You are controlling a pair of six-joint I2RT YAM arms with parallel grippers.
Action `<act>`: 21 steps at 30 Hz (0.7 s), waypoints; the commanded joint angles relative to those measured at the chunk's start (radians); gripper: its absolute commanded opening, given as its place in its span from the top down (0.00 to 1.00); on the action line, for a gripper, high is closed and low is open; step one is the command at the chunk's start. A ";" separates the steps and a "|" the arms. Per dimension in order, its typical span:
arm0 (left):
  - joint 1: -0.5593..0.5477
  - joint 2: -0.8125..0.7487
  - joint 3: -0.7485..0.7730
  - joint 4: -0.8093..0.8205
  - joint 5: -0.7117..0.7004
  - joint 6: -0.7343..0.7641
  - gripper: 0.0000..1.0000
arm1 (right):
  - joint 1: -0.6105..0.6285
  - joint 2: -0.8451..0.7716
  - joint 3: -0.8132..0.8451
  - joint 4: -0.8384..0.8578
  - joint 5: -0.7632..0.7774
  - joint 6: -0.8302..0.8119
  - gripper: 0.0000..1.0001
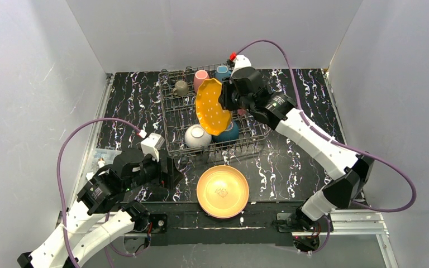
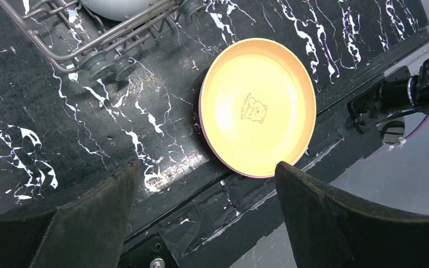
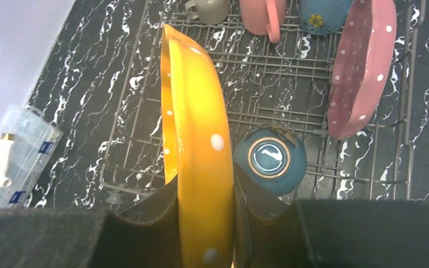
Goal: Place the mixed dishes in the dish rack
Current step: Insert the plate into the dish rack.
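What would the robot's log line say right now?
right claw: holding orange plate upright over rack | left claw: open, near yellow bowl

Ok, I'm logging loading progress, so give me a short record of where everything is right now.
right gripper: shut on orange plate, held on edge over rack
left gripper: open, empty, above table by tan bowl
in rack: white bowl, blue bowl upside down, pink plate, olive mug, pink mug, teal mug
not loaded: tan bowl, on table at near edge
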 commanded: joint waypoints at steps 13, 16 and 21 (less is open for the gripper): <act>0.002 -0.017 -0.016 0.004 -0.109 0.069 0.10 | -0.024 0.144 0.192 0.226 0.139 -0.106 0.99; 0.003 -0.031 -0.025 0.011 -0.111 0.069 0.10 | -0.024 0.172 0.207 0.238 0.177 -0.134 0.99; 0.003 -0.045 -0.032 0.016 -0.117 0.070 0.10 | -0.024 0.211 0.224 0.272 0.238 -0.182 0.99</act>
